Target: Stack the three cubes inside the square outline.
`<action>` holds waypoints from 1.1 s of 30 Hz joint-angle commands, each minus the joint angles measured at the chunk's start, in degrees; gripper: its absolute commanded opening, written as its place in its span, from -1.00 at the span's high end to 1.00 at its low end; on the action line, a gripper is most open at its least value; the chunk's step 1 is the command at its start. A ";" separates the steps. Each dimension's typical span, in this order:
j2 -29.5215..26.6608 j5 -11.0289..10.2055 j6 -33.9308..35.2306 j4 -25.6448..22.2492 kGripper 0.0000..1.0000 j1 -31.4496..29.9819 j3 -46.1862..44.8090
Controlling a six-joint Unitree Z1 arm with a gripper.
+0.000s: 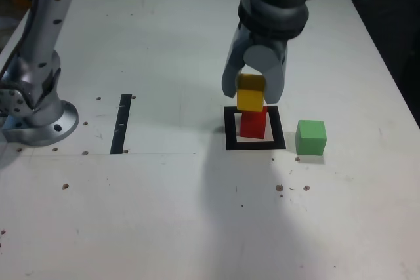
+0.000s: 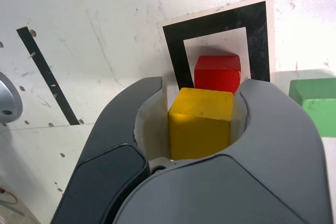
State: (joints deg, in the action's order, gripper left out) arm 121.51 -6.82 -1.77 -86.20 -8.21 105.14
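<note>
The red cube (image 1: pixel 253 123) (image 2: pixel 217 73) sits inside the square outline (image 1: pixel 230 137) (image 2: pixel 176 40). My gripper (image 1: pixel 252 93) (image 2: pixel 202 106) is shut on the yellow cube (image 1: pixel 250 95) (image 2: pixel 200 123), which hangs just above the red cube, slightly toward the exterior view's left of it. I cannot tell whether the two cubes touch. The green cube (image 1: pixel 310 137) (image 2: pixel 316 100) rests on the table just outside the outline, on the exterior view's right.
A thin black strip (image 1: pixel 121 123) (image 2: pixel 46 74) lies on the white table (image 1: pixel 164 214) to the exterior view's left. The arm's metal base (image 1: pixel 36 113) stands at the far left. Small screw holes dot the tabletop.
</note>
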 commanded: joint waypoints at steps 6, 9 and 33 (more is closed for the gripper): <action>0.87 -0.71 0.43 0.56 0.73 -0.23 -0.91; 1.01 -1.26 0.38 0.60 0.70 -0.23 -0.60; 2.48 -1.08 0.63 0.75 -0.05 -0.23 0.00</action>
State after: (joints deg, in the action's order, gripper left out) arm 123.58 -7.88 -1.28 -85.27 -8.36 104.94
